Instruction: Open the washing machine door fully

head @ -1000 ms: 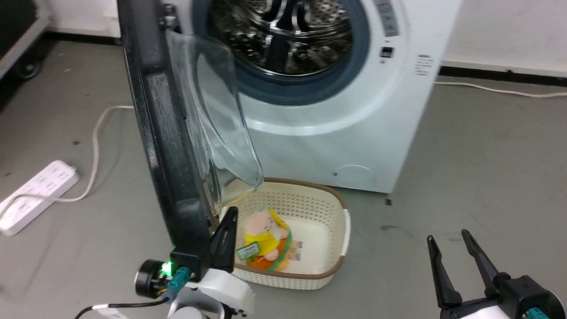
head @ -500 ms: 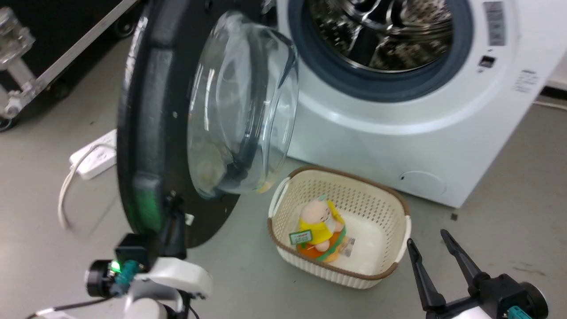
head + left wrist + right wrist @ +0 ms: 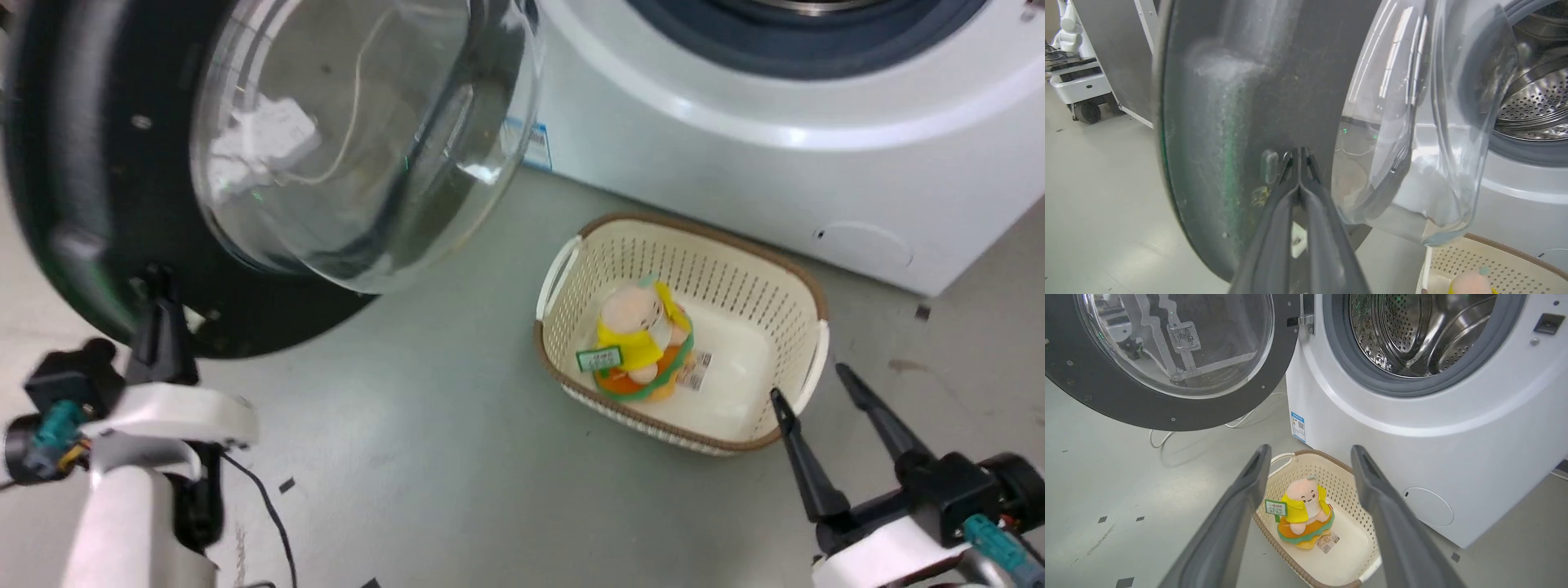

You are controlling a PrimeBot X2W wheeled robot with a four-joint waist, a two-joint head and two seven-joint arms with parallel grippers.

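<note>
The washing machine door (image 3: pixel 1126 404) stands swung wide out from the white washing machine (image 3: pixel 1372 457), hanging from the metal hinge (image 3: pixel 1306 320) at the machine's left front edge, its inner face and domed glass bowl (image 3: pixel 1180 343) turned toward the room. The steel drum (image 3: pixel 1412 330) lies open to view inside its grey rubber ring (image 3: pixel 1343 355).

The robot's left gripper (image 3: pixel 1299 163) meets the black inner face of the door low on its rim, on the side away from the hinge. Its two dark fingers are drawn together, tips against the door beside a small latch piece. They pinch no part of the door. In the head view the same gripper (image 3: pixel 159 318) touches the lower edge of the black disc.

The right gripper (image 3: pixel 808 382) hangs free above the grey floor (image 3: pixel 408 425), fingers spread well apart and holding nothing, its tips close over the near rim of a cream basket (image 3: pixel 604 253).

That basket sits on the floor just before the machine's lower left front corner, below the hinge side of the door. A plush toy (image 3: pixel 1304 506) in a yellow top lies in it. A round white filter cap (image 3: pixel 1427 506) is set low in the machine's front, and a white cable (image 3: pixel 1163 437) trails across the floor under the open door.
</note>
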